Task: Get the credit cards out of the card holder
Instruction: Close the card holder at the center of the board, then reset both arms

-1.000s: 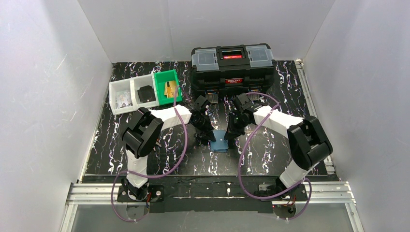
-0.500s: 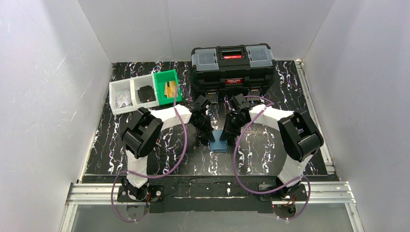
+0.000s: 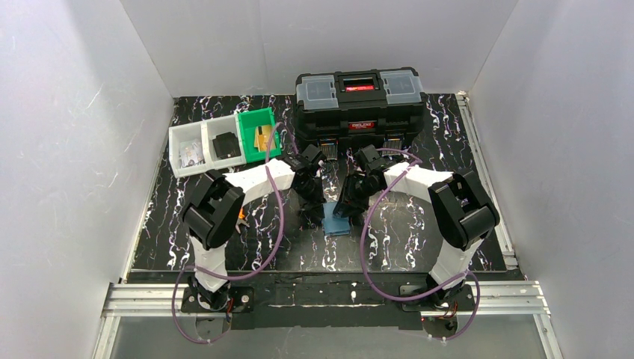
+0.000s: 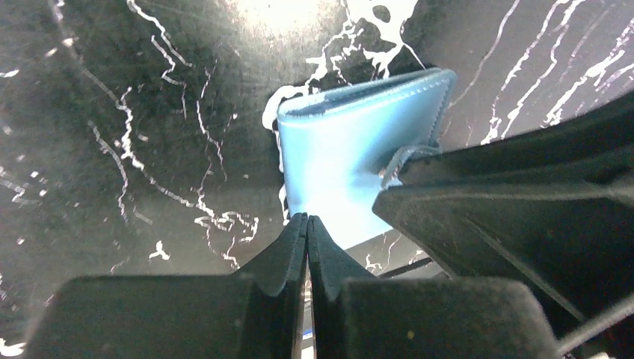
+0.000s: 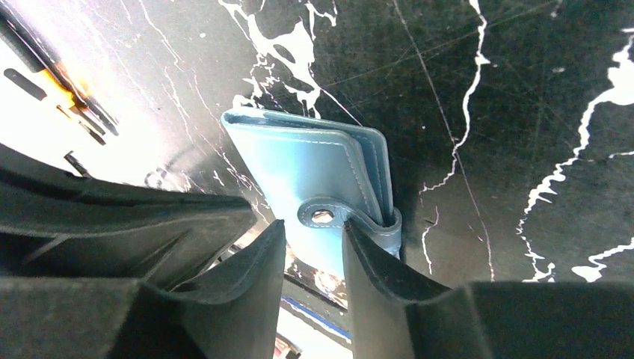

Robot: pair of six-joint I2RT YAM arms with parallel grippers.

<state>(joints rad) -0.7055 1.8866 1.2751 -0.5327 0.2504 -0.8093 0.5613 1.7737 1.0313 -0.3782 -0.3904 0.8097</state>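
Note:
The card holder (image 3: 336,222) is a blue wallet, folded shut, lying flat on the black marbled table between my two grippers. Its snap strap (image 5: 323,217) wraps over one edge. No credit cards show; the folded panels hide whatever is inside. My left gripper (image 4: 306,221) is shut with nothing in it, its tips at the wallet's (image 4: 348,149) near edge. My right gripper (image 5: 314,228) is open, and the snap strap sits just beyond the gap, against the right finger (image 5: 359,239). Seen from above, both grippers (image 3: 317,200) (image 3: 346,205) crowd the wallet from either side.
A big black toolbox (image 3: 360,101) stands at the back centre. To its left sit a green bin (image 3: 250,121) holding a tan flat item and a white two-part bin (image 3: 179,140) with small items. White walls close in on three sides.
My right gripper's jaws have opened from nearly shut, and its arm has drawn in toward the wallet. The left gripper stays shut, shifted slightly back.

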